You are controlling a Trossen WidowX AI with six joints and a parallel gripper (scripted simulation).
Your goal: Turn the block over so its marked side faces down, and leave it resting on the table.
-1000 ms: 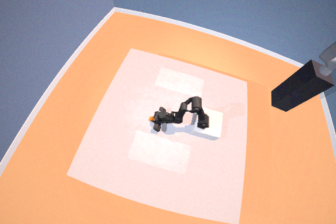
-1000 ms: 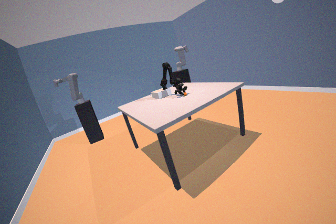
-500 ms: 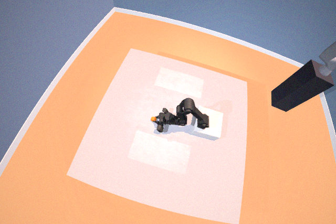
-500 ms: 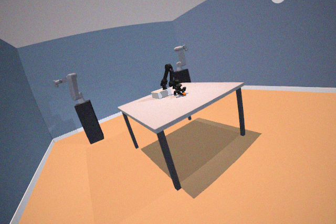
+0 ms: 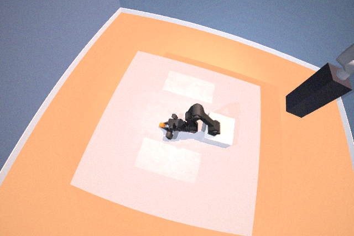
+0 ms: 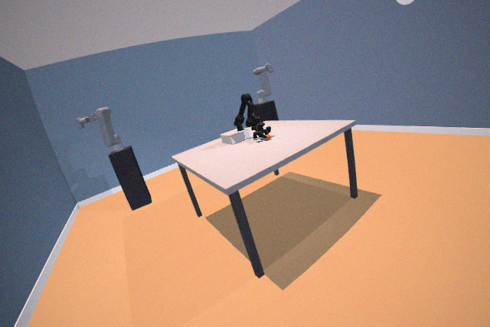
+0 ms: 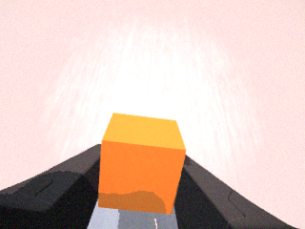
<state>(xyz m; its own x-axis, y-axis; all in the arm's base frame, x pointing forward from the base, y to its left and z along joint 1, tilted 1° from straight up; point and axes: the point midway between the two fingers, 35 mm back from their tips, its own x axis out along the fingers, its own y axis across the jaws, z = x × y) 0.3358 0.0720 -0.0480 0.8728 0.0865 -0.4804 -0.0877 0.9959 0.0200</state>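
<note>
Blue walls (image 6: 356,62) (orange floor (image 6: 356,259))

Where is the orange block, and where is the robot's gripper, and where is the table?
orange block (image 7: 141,166): wrist view, on its front face.
gripper (image 7: 141,181): wrist view, midway between the two dark fingers, shut on the block.
table (image 6: 237,165): exterior view, on a bare part of its white top.

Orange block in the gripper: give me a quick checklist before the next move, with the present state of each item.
1. Gripper shut on the orange block: ok.
2. Block centred between the fingers, wrist view: ok.
3. Marked side facing down: cannot tell, no mark shows on the visible faces.
4. Block resting on the table: cannot tell, too small in the exterior view.
5. Arm away from the table edges, top view: ok.
</note>
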